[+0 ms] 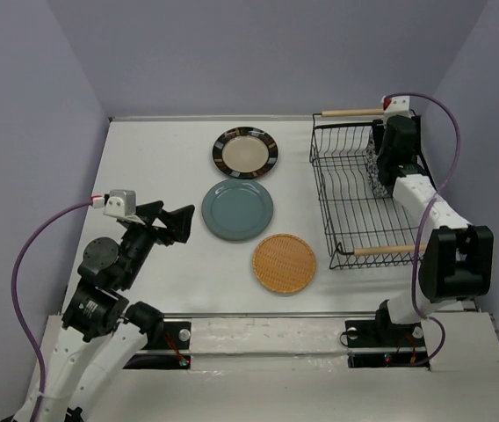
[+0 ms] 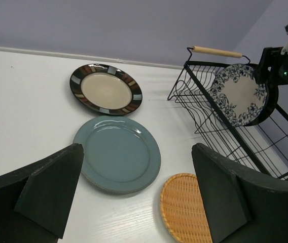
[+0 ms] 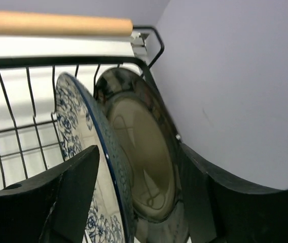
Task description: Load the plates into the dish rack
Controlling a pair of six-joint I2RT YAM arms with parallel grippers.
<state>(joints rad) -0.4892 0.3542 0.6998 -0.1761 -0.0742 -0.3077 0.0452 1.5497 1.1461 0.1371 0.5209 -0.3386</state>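
Note:
Inside the black wire dish rack (image 1: 348, 207), at its far right end, two plates stand on edge: a white one with blue flowers (image 3: 73, 121) and behind it a glossy dark-rimmed cream one (image 3: 144, 157). My right gripper (image 3: 139, 152) is open with one finger on either side of this pair. Three plates lie flat on the table: a cream plate with a dark striped rim (image 1: 245, 152), a teal one (image 1: 237, 210) and an orange wicker one (image 1: 284, 262). My left gripper (image 1: 179, 222) hangs open and empty left of the teal plate (image 2: 117, 153).
The rack (image 2: 220, 119) has light wooden handles at its far end (image 1: 350, 112) and near end (image 1: 383, 250), and stands close to the right wall. Its upright dividers left of the standing plates hold nothing. Bare table lies left of the flat plates.

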